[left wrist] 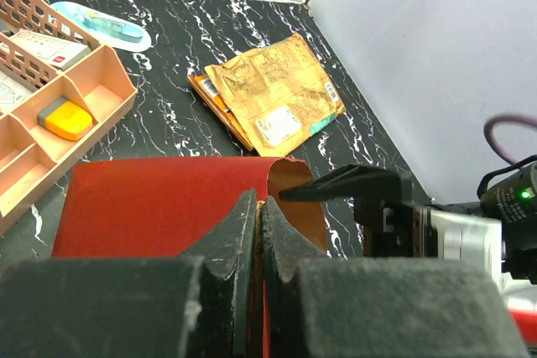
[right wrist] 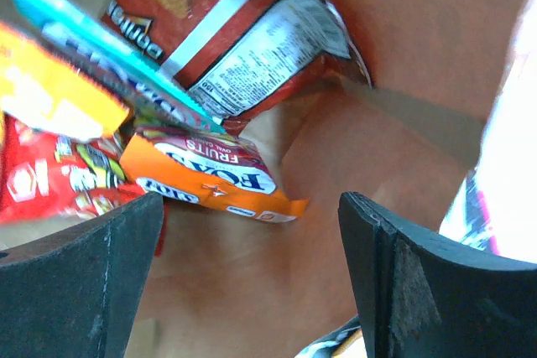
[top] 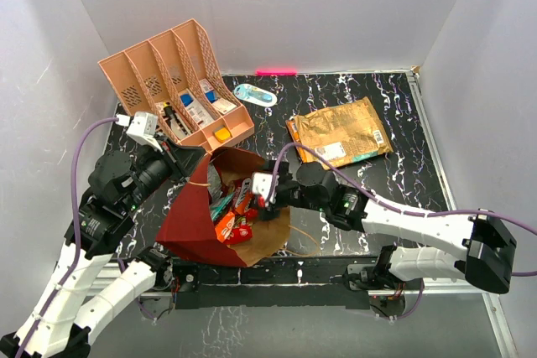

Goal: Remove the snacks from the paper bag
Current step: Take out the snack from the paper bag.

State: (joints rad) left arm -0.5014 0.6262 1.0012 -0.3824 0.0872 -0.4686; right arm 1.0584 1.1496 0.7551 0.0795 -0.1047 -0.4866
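Observation:
The dark-red paper bag [top: 195,225] lies on its side with its mouth facing right. My left gripper [top: 186,162] is shut on its upper rim, and a tan cord and the red edge [left wrist: 159,207] show between the jaws. My right gripper [top: 267,200] is inside the mouth, open and holding nothing [right wrist: 250,204]. Ahead of it on the brown lining [right wrist: 403,31] lie snacks: an orange packet [right wrist: 210,178], a red-brown packet [right wrist: 243,31], and teal [right wrist: 101,48], yellow [right wrist: 50,94] and red [right wrist: 50,182] ones. A gold packet [top: 340,130] lies on the table over an orange one [top: 293,129].
A peach slotted organizer [top: 176,90] with small boxes stands at the back left, close to the bag. A light-blue oval object [top: 254,95] lies to its right. White walls enclose the black marbled table [top: 394,182] on three sides.

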